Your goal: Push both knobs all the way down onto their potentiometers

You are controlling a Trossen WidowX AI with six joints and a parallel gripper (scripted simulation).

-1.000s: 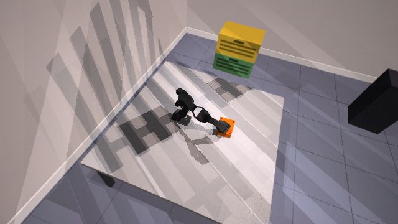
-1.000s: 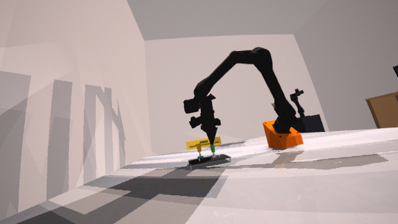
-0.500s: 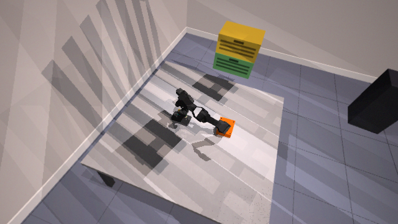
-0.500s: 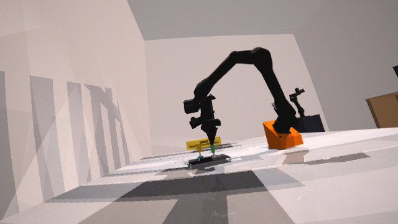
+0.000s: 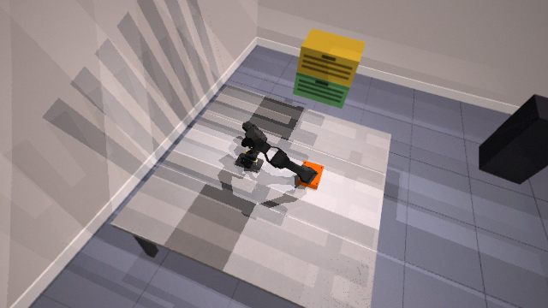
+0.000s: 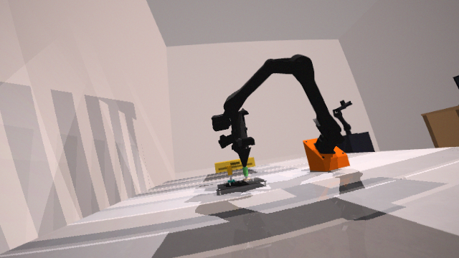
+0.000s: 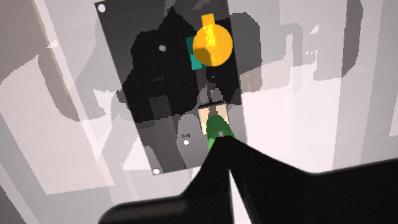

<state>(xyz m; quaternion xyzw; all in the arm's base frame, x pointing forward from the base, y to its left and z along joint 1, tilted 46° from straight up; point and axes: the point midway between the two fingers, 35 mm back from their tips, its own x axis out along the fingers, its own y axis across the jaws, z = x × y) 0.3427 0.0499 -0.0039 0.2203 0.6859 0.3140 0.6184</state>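
Observation:
The dark circuit board (image 7: 150, 75) (image 6: 240, 185) (image 5: 253, 166) stands on short legs on the table (image 5: 300, 257). An orange knob (image 7: 212, 44) (image 6: 229, 169) sits high on its shaft over a teal potentiometer (image 7: 192, 56). A green knob (image 7: 216, 127) (image 6: 245, 172) sits over a tan potentiometer (image 7: 205, 114). My gripper (image 7: 223, 142) (image 6: 244, 165) (image 5: 249, 155) is shut, with nothing between the fingers. It points straight down, and its closed tips rest on top of the green knob. The lower part of that knob is hidden in the wrist view.
The arm's orange base (image 5: 310, 176) (image 6: 324, 158) is bolted to the table right of the board. A yellow crate (image 5: 331, 56) (image 6: 224, 166) on a green crate (image 5: 321, 91) stands behind the table. A black box (image 5: 518, 141) and a brown box (image 6: 442, 125) stand to the right.

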